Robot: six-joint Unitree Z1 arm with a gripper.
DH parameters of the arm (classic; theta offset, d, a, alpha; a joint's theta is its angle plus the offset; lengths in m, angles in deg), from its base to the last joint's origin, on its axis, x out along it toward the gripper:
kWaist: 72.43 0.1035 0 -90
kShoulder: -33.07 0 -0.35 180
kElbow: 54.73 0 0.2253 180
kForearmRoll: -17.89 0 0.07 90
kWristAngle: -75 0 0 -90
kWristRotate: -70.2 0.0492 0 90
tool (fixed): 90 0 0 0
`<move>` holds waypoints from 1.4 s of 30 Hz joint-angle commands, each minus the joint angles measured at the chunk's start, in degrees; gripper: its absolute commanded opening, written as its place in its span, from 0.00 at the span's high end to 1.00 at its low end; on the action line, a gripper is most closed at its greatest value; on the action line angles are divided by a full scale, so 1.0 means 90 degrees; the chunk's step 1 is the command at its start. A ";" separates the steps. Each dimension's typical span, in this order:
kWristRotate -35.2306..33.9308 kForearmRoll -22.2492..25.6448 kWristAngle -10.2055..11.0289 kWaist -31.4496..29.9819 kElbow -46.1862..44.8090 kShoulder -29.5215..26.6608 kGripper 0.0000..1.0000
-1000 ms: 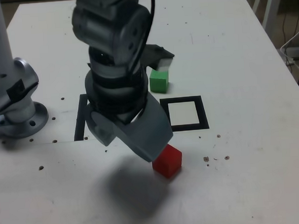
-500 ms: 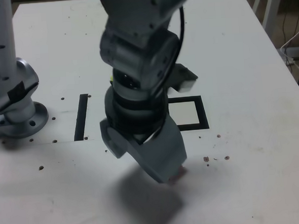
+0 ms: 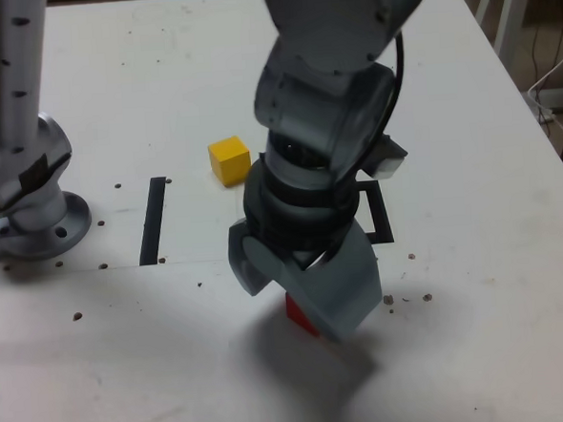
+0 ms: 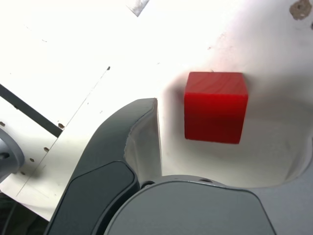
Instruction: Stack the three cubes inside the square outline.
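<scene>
A plain red cube [image 4: 215,106] sits between the grey gripper's [image 3: 311,300] jaws on the white table [image 3: 477,285]. Beyond the gripper lie a yellow cube [image 3: 230,161] and a black square outline [image 3: 381,214].

White counter [image 3: 477,285]: yellow cube [image 3: 230,161] beyond black strip [image 3: 153,220]; red cube [image 3: 296,312] before square outline [image 3: 381,214]; specks scattered.
</scene>
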 commanded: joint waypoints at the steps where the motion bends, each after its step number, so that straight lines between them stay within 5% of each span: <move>1: 0.0088 -0.0040 -0.0018 0.0108 0.0034 0.0093 0.02; 11: 0.0239 -0.0136 -0.0180 0.0287 0.0017 0.0216 0.14; 25: 0.0232 -0.0205 -0.0345 0.0280 -0.0019 0.0263 0.71; 42: 0.0244 -0.0232 -0.0425 0.0261 -0.0041 0.0285 0.72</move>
